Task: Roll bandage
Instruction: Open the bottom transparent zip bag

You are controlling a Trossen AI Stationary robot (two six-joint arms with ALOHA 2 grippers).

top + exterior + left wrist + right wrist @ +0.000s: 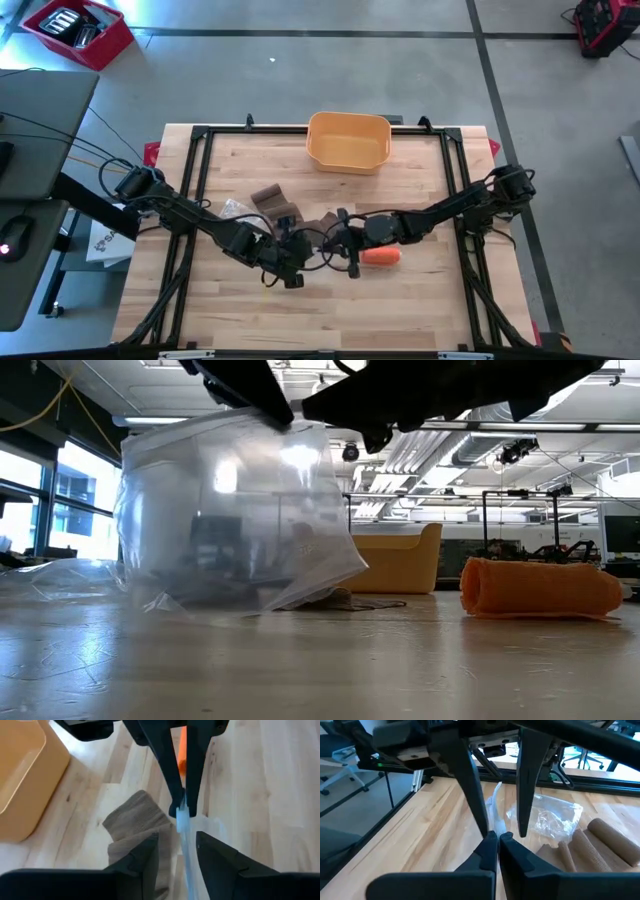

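A clear plastic bag [230, 510] stands upright between my two grippers at the table's middle, with its lower edge on the wood. My right gripper [341, 246] is shut on the bag's top edge. My left gripper [291, 266] is open. Its fingers [215, 857] stand on either side of that same edge, and I cannot tell whether one touches it. An orange rolled bandage [380, 256] lies on its side just right of the grippers and also shows in the low view [540, 588]. Brown bandages [272, 198] lie on the table behind the bag. My right gripper pinches the bag's top sealing strip [495, 822] between its two fingertips, coming level from the table's right. The bag hangs below the hold, upright and slack, and its bottom [240, 603] rests on the table.
A yellow bin [348, 141] stands at the far middle of the table. Crumpled clear plastic [555, 817] lies beside the brown rolls [610, 837] left of the middle. The black frame rails [200, 160] run along the table's sides. Bare wood lies toward the near edge.
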